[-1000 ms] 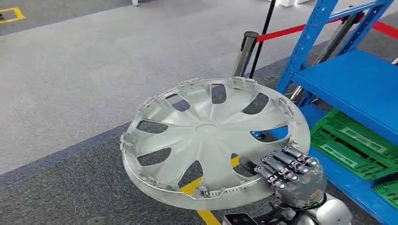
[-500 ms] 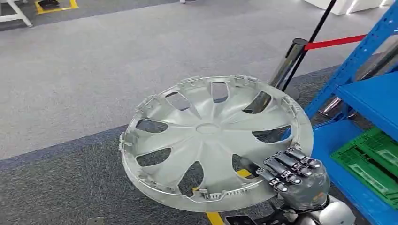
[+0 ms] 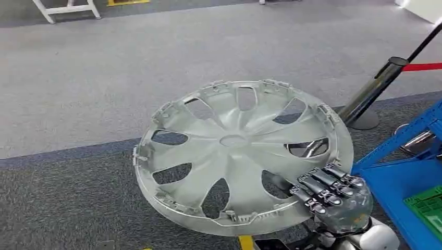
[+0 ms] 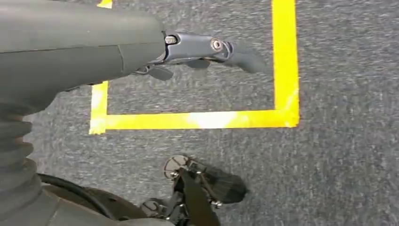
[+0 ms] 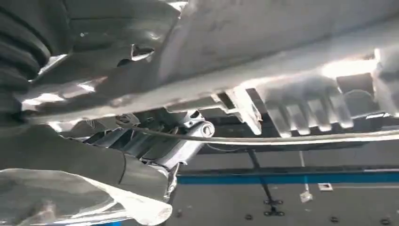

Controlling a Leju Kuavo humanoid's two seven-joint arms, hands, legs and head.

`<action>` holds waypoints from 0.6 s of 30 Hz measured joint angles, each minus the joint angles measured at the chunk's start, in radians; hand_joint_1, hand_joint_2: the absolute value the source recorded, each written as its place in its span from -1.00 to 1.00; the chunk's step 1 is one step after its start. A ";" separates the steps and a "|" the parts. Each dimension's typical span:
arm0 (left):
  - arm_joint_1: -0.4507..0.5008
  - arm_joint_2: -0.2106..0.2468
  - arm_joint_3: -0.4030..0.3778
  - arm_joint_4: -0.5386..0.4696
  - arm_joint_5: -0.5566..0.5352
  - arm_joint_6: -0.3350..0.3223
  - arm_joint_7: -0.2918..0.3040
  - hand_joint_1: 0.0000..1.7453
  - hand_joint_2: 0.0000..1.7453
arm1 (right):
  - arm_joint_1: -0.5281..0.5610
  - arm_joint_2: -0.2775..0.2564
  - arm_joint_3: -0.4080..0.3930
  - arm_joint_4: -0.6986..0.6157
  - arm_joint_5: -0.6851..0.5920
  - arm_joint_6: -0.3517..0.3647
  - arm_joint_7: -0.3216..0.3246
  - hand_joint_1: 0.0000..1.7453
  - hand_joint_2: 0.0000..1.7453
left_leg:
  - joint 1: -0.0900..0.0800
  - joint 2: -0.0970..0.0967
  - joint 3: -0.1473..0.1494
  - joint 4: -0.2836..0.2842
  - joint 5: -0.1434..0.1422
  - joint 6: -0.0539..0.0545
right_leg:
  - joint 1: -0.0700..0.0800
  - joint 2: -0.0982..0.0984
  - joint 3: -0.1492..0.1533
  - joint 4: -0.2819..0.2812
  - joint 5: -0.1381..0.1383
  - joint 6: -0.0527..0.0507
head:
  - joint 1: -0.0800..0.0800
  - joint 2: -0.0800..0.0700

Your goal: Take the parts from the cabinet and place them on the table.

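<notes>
Hubcap (image 3: 237, 151), silver-grey plastic, spoked with cut-out windows, inner side up, held out flat above the grey carpet floor (image 3: 104, 78). Right hand (image 3: 333, 200) grips it at the rim nearest the robot's right: dark fingers (image 3: 318, 190) curl over the top of the rim and lie on the inner face, palm and wrist below the edge. Rest of the hubcap reaches away from the fingers, toward the robot's left and forward. Clips and a thin wire ring run along the rim just beside the fingers. Right wrist view, close up: rim of the hubcap (image 5: 282, 61) with its moulded clips and wire ring, right hand (image 5: 155, 141) clamped against it, thumb and fingers pressed on either side of the edge.

No brand, label or writing readable on the hubcap or anywhere else.

Left hand (image 4: 207, 49) hangs over the carpet, fingers stretched out fairly straight, holding nothing. Yellow tape (image 4: 197, 120) on the floor forms a box outline beyond the fingers.

Past the right fingers, to the robot's right: corner of a blue rack (image 3: 401, 172) with a green crate (image 3: 430, 208) on it. Metal barrier post (image 3: 372, 94) with red belt (image 3: 425, 66) stands beyond the hubcap. White frame legs (image 3: 65, 9) far off on the floor.
</notes>
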 joint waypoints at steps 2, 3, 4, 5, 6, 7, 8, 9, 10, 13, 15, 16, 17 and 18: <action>0.004 0.001 0.006 0.000 0.006 -0.003 0.002 -1.00 1.00 | -0.004 0.000 0.000 0.001 0.002 0.000 0.000 1.00 1.00 | -0.001 0.020 -0.003 0.012 -0.010 -0.009 | -0.006 -0.027 0.009 -0.012 0.007 -0.013 | 0.000 0.000; 0.004 0.001 0.010 0.000 0.008 -0.005 0.001 -1.00 1.00 | -0.005 0.000 0.000 0.001 0.000 0.000 0.000 1.00 1.00 | -0.006 0.070 -0.020 0.049 -0.035 -0.015 | -0.005 -0.037 0.012 -0.013 0.005 -0.018 | -0.008 0.000; 0.003 0.001 0.016 0.000 0.010 -0.009 0.000 -1.00 1.00 | -0.007 0.000 0.000 0.001 -0.002 0.000 0.001 1.00 1.00 | -0.004 0.097 -0.054 0.120 -0.074 -0.021 | -0.003 -0.053 0.013 -0.013 0.003 -0.023 | -0.006 0.000; 0.002 0.001 0.018 0.000 0.010 -0.011 -0.001 -1.00 1.00 | -0.008 0.000 0.000 0.001 -0.005 0.000 0.001 1.00 1.00 | -0.002 0.111 -0.096 0.209 -0.114 -0.024 | -0.002 -0.068 0.015 -0.013 0.001 -0.025 | -0.007 0.000; 0.002 0.001 0.019 0.000 0.009 -0.014 -0.004 -1.00 1.00 | -0.010 0.000 0.001 0.001 -0.006 0.000 0.000 1.00 1.00 | 0.000 0.116 -0.131 0.281 -0.138 -0.026 | -0.001 -0.083 0.016 -0.013 -0.001 -0.026 | -0.007 0.000; 0.003 0.001 0.019 0.000 0.007 -0.016 -0.004 -1.00 1.00 | -0.011 0.000 0.002 0.002 -0.006 0.000 0.000 1.00 1.00 | 0.001 0.117 -0.149 0.315 -0.142 -0.028 | -0.001 -0.097 0.017 -0.013 -0.002 -0.026 | -0.008 0.000; 0.005 0.002 0.019 0.000 0.002 -0.017 -0.004 -1.00 1.00 | -0.011 0.000 0.003 0.004 -0.005 0.000 0.000 1.00 1.00 | 0.002 0.117 -0.142 0.303 -0.123 -0.028 | -0.001 -0.111 0.019 -0.013 -0.005 -0.025 | -0.007 0.000; 0.007 0.002 0.019 0.000 -0.004 -0.017 -0.003 -1.00 1.00 | -0.011 0.000 0.003 0.005 -0.004 0.000 0.000 1.00 1.00 | 0.003 0.121 -0.112 0.243 -0.083 -0.027 | -0.001 -0.125 0.023 -0.013 -0.008 -0.025 | -0.007 0.000; 0.009 0.003 0.019 0.000 -0.006 -0.017 0.000 -1.00 1.00 | -0.012 -0.001 0.002 0.005 -0.003 0.000 0.000 1.00 1.00 | 0.003 0.130 -0.069 0.160 -0.040 -0.024 | 0.000 -0.136 0.027 -0.013 -0.011 -0.023 | -0.007 0.000; 0.008 0.006 0.019 0.000 -0.014 -0.017 0.004 -1.00 1.00 | -0.012 -0.002 0.002 0.005 -0.005 0.000 0.000 1.00 1.00 | -0.013 0.196 0.009 0.004 -0.009 -0.006 | 0.009 -0.163 0.033 -0.010 -0.023 -0.009 | -0.007 0.000; 0.013 0.008 0.019 0.000 -0.021 -0.017 0.005 -1.00 1.00 | -0.013 -0.003 0.003 0.005 -0.003 0.000 0.000 1.00 1.00 | -0.016 0.176 0.003 0.006 -0.010 -0.001 | 0.008 -0.182 0.038 -0.013 -0.025 -0.003 | -0.007 0.000; 0.017 0.010 0.019 0.000 -0.021 -0.018 0.005 -1.00 1.00 | -0.012 -0.004 0.003 0.005 -0.002 0.000 0.000 1.00 1.00 | -0.018 0.165 0.002 0.001 -0.009 0.005 | 0.007 -0.193 0.042 -0.016 -0.027 0.004 | -0.007 0.000; 0.019 0.010 0.019 0.000 -0.021 -0.020 0.005 -1.00 1.00 | -0.013 -0.005 0.003 0.004 -0.001 0.000 0.000 1.00 1.00 | -0.007 0.153 0.012 -0.011 -0.002 0.014 | 0.002 -0.189 0.033 -0.012 -0.038 0.012 | -0.008 0.000; 0.022 0.010 0.020 0.000 -0.021 -0.024 0.004 -1.00 1.00 | -0.014 -0.007 0.003 0.004 0.000 0.000 0.001 1.00 1.00 | -0.008 0.145 0.014 -0.012 -0.001 0.017 | 0.001 -0.134 0.027 0.014 -0.056 0.015 | -0.002 0.000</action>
